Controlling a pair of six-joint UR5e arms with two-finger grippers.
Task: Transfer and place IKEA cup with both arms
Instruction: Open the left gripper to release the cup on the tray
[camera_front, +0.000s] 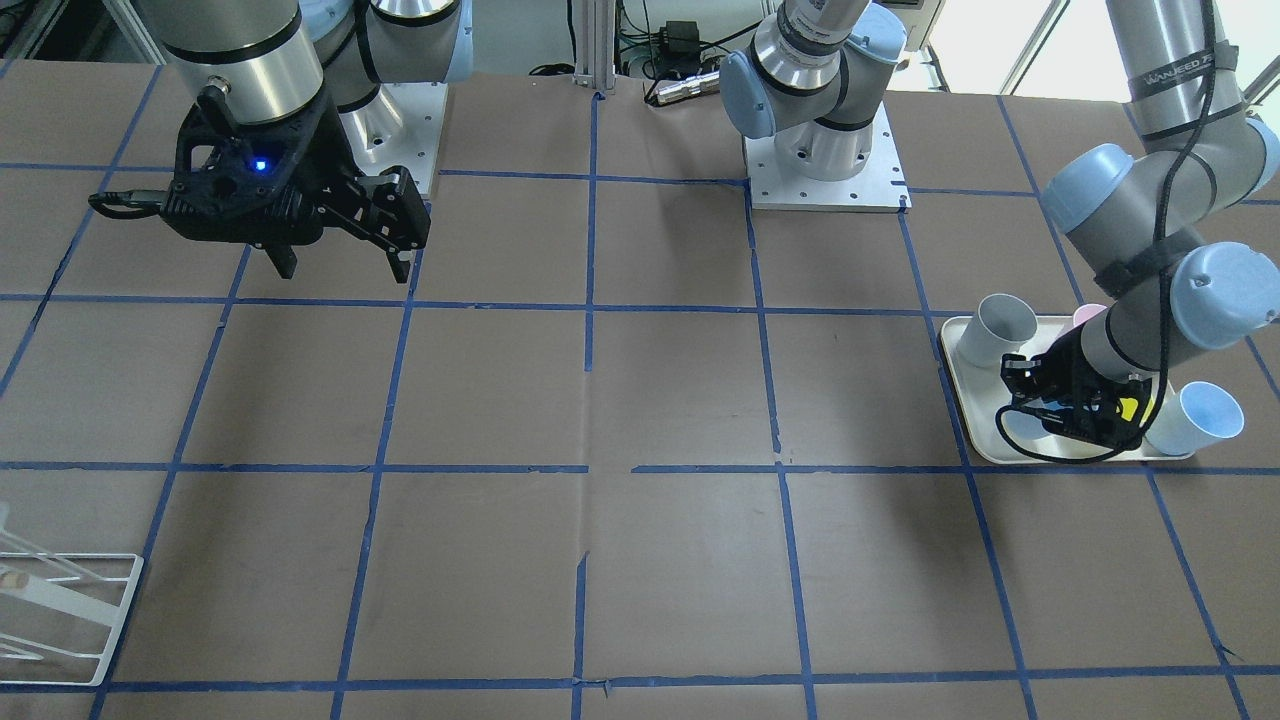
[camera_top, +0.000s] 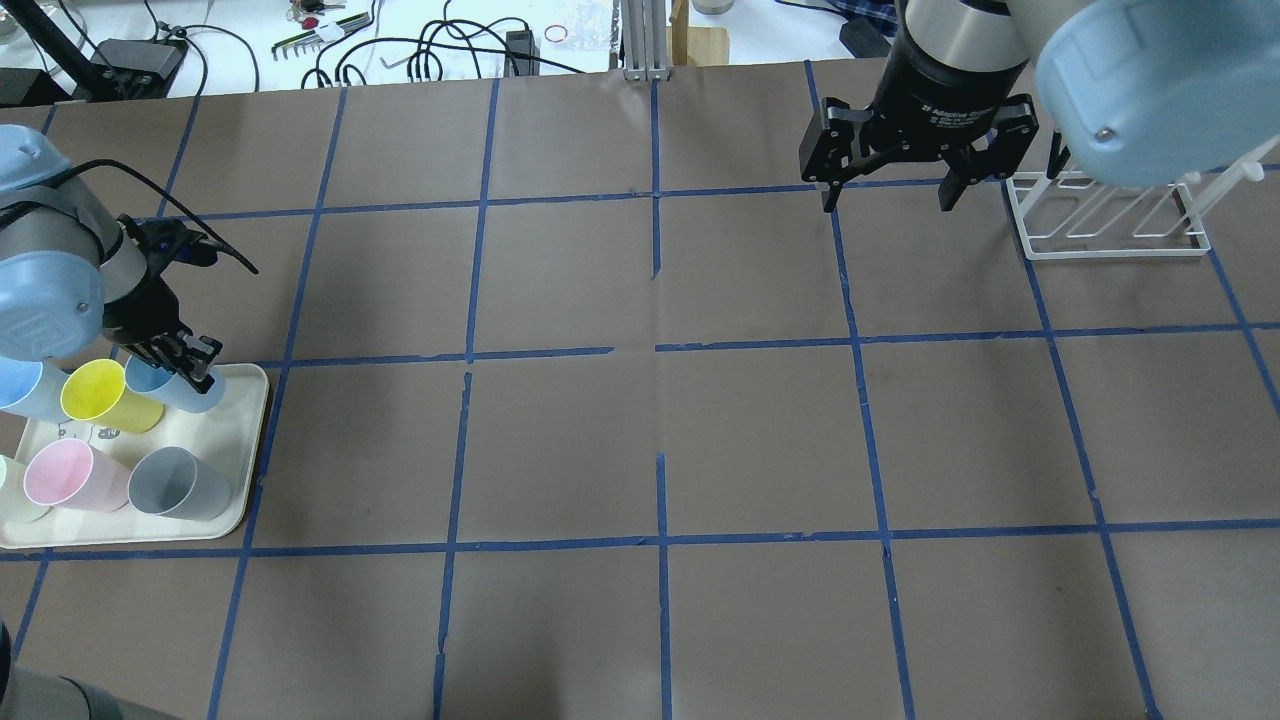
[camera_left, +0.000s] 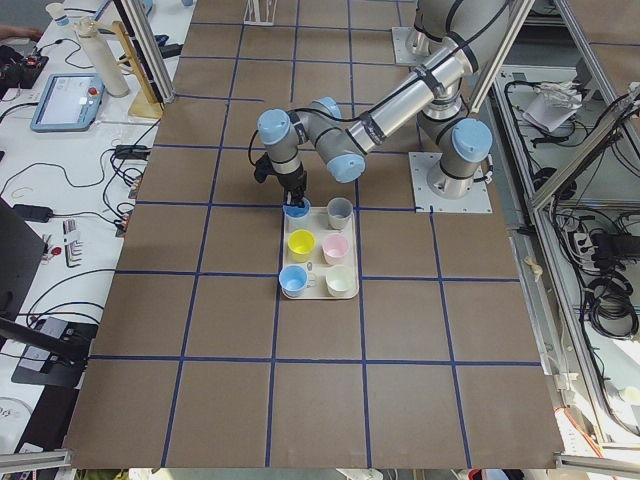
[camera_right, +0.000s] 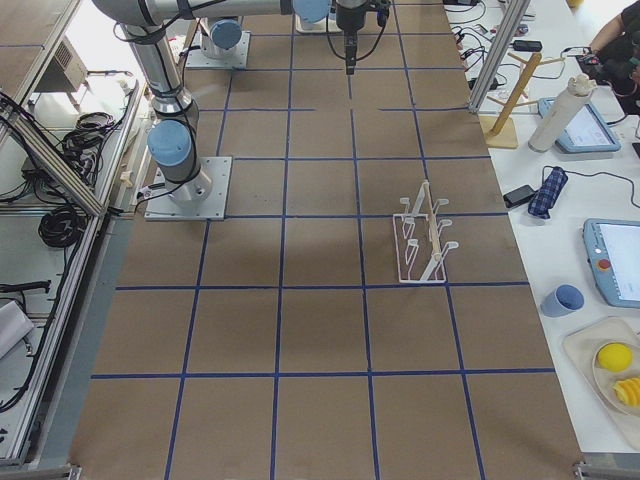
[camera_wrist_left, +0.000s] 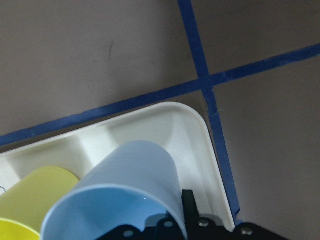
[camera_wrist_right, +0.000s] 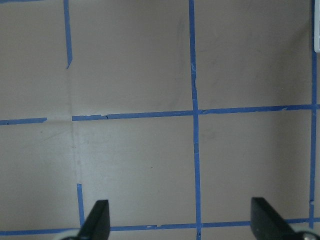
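Note:
The IKEA cup (camera_top: 178, 388), light blue outside and sky-blue inside, stands at the far right corner of the cream tray (camera_top: 255, 440). My left gripper (camera_top: 190, 362) is down on its rim and looks shut on the cup's wall. In the left wrist view the cup (camera_wrist_left: 130, 185) fills the lower frame, with one finger (camera_wrist_left: 187, 200) against its outer side. The arm hides most of the cup in the front-facing view, where the left gripper (camera_front: 1040, 418) is over the tray (camera_front: 960, 400). My right gripper (camera_top: 885, 195) is open and empty, hovering far across the table (camera_wrist_right: 182, 225).
The tray also holds a paler blue cup (camera_top: 20, 385), a yellow cup (camera_top: 100, 395), a pink cup (camera_top: 65, 475), a grey cup (camera_top: 180, 485) and a pale cup at the view's edge. A white wire rack (camera_top: 1100, 220) stands beside the right gripper.

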